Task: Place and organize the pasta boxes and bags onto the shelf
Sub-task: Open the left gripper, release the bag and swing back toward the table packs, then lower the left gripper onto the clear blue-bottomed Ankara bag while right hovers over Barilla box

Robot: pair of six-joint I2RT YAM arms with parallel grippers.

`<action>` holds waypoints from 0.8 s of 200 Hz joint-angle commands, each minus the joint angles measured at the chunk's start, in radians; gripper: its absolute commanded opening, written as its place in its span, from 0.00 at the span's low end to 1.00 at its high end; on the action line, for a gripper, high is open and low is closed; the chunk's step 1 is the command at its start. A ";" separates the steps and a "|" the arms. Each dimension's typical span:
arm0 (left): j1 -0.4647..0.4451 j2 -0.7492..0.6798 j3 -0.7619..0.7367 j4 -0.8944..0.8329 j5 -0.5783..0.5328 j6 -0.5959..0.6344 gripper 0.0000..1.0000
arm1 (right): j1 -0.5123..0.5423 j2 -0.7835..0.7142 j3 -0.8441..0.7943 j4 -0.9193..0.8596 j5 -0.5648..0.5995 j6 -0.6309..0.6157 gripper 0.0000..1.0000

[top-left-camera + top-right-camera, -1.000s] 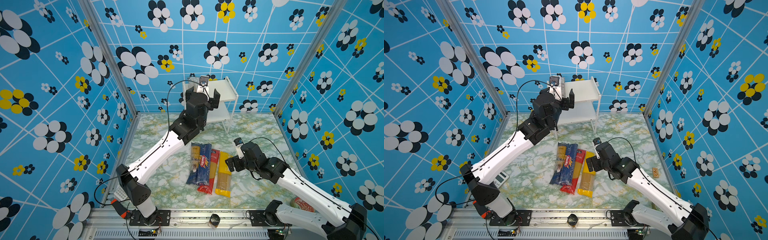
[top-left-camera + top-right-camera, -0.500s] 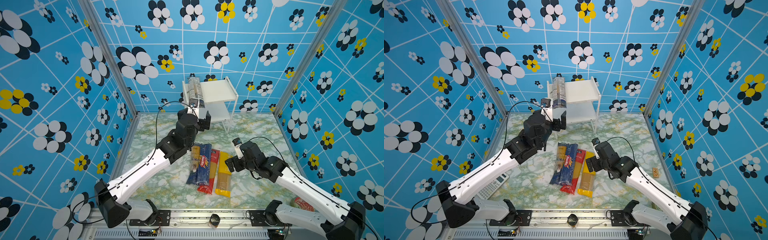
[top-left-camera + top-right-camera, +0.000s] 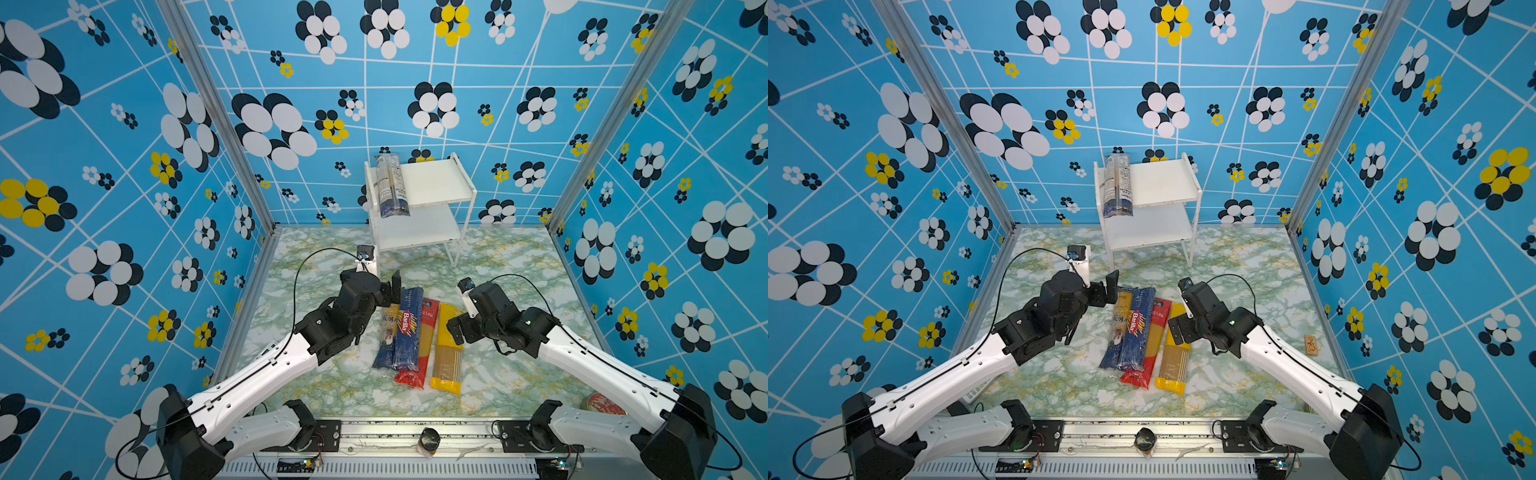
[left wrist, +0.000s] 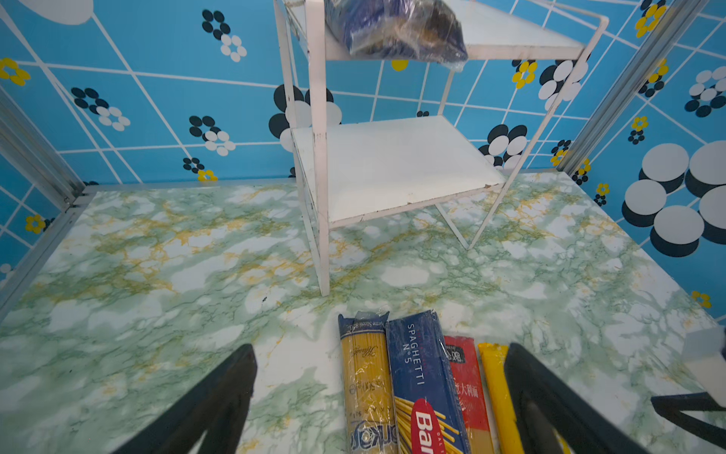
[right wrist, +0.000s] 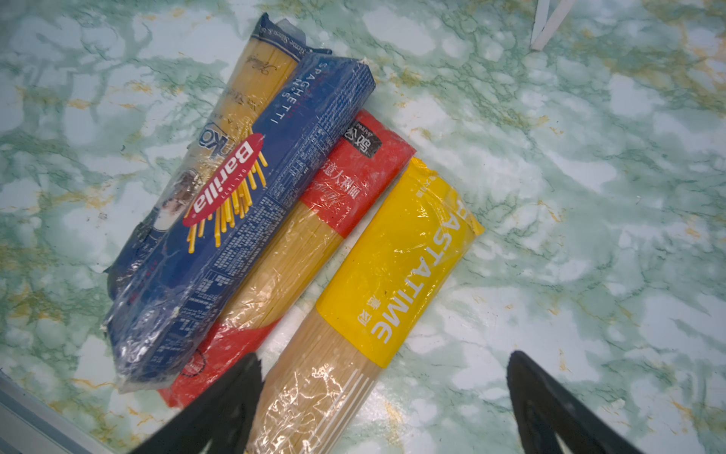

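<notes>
Pasta packs (image 5: 243,220), long crinkly cellophane, on marbled table (image 5: 589,196), left tool (image 4: 379,401) and right tool (image 5: 383,401) spread wide

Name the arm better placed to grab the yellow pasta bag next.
Likely right: the right pincer hangs open over the yellow bag; the left pincer sits by the blue pack, farther off.

Lower board (image 4: 393,165) free; bag (image 3: 390,187) (above) obstructs.

Five spaghetti packs (image 3: 1133,328) show: one blue-ended bag (image 3: 390,187) on the single two-tier shelf (image 3: 436,180), and four on the table (image 3: 324,386): another blue-ended bag (image 3: 385,328), one Barilla pack (image 3: 406,332), one red-ended bag (image 3: 430,311) and one yellow-ended bag (image 3: 449,345). There is one red-lidded tin (image 3: 602,405).
</notes>
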 commanded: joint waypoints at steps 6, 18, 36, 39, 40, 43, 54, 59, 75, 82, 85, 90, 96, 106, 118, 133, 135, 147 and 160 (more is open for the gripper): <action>-0.004 0.022 -0.059 -0.024 0.062 -0.080 0.99 | 0.009 0.077 0.038 0.045 -0.034 0.034 0.99; -0.003 0.042 -0.075 -0.031 0.087 -0.094 0.99 | 0.008 0.108 0.037 0.070 -0.031 0.053 0.99; -0.006 0.068 -0.091 -0.061 0.098 -0.124 0.99 | 0.009 0.144 0.032 0.106 -0.017 0.073 0.99; -0.005 0.071 -0.095 -0.063 0.098 -0.129 0.99 | 0.009 0.149 0.032 0.113 -0.015 0.077 0.99; -0.006 0.072 -0.096 -0.063 0.098 -0.131 0.99 | 0.009 0.150 0.032 0.114 -0.015 0.077 0.99; -0.006 0.075 -0.100 -0.065 0.098 -0.137 0.99 | 0.008 0.154 0.032 0.121 -0.015 0.080 0.99; -0.005 0.084 -0.120 -0.062 0.111 -0.150 0.99 | 0.008 0.169 0.032 0.140 -0.020 0.087 0.99; -0.005 0.088 -0.129 -0.058 0.118 -0.154 0.99 | 0.008 0.175 0.032 0.147 -0.024 0.089 0.99; -0.005 0.098 -0.158 -0.055 0.128 -0.174 0.99 | 0.008 0.197 0.044 0.163 -0.030 0.091 0.99; -0.006 0.102 -0.169 -0.060 0.127 -0.186 0.99 | 0.009 0.206 0.045 0.168 -0.028 0.094 0.99; -0.005 0.103 -0.174 -0.062 0.128 -0.191 0.99 | 0.009 0.209 0.047 0.171 -0.029 0.093 0.99; -0.006 0.105 -0.183 -0.065 0.129 -0.199 0.99 | 0.008 0.214 0.051 0.174 -0.032 0.094 0.99; -0.006 0.108 -0.194 -0.068 0.134 -0.211 0.99 | 0.008 0.220 0.052 0.181 -0.035 0.095 0.99; -0.006 0.110 -0.211 -0.068 0.146 -0.225 0.99 | 0.009 0.231 0.054 0.194 -0.046 0.096 0.99; -0.006 0.115 -0.228 -0.074 0.158 -0.244 0.99 | 0.009 0.243 0.056 0.213 -0.060 0.100 0.99; -0.006 0.121 -0.244 -0.083 0.171 -0.265 0.99 | 0.008 0.261 0.059 0.233 -0.075 0.107 0.99; -0.005 0.122 -0.245 -0.084 0.174 -0.267 0.99 | 0.008 0.264 0.060 0.235 -0.078 0.108 0.99; -0.006 0.125 -0.258 -0.092 0.184 -0.282 0.99 | 0.008 0.277 0.066 0.247 -0.091 0.114 0.99; -0.011 0.126 -0.272 -0.094 0.192 -0.296 0.99 | 0.008 0.292 0.069 0.262 -0.111 0.123 0.99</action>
